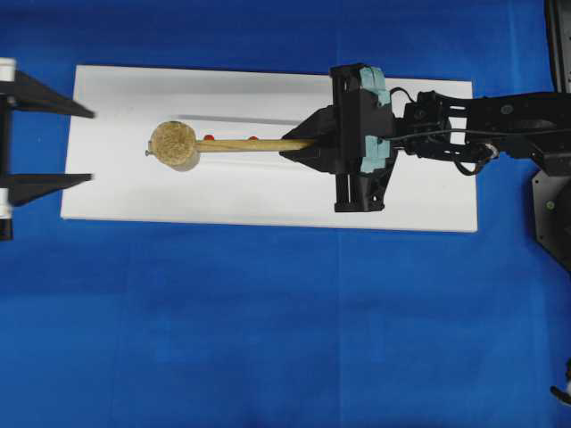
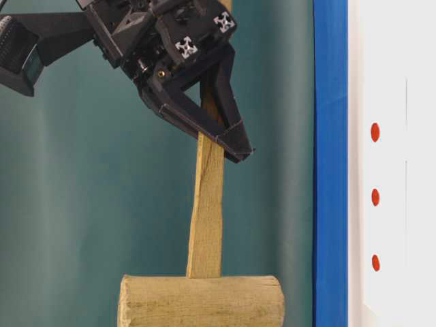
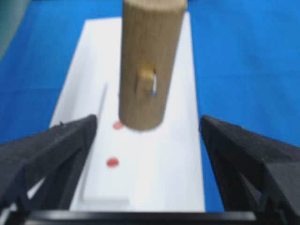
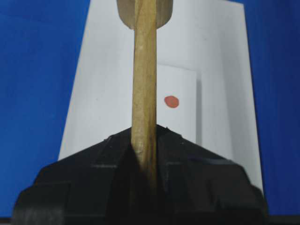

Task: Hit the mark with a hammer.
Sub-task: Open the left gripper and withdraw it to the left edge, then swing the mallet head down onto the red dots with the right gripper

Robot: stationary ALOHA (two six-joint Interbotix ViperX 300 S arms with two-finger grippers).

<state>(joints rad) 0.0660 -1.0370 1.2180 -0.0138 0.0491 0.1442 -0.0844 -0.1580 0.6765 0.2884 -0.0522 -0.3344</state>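
The right gripper [image 1: 314, 145] is clenched on the hammer [image 1: 174, 144] handle; beyond the mallet head, the left gripper [image 1: 89, 144] gapes wide, holding nothing.

Pale wooden hammer [image 1: 178, 144], white board [image 1: 268, 192], red dots [image 2: 375, 197], blue cloth [image 1: 268, 339].

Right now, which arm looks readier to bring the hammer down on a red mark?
The right. Its pincer is shut on the hammer handle, head above the white board near the red marks. The left pincer stands open and empty at the board's end.
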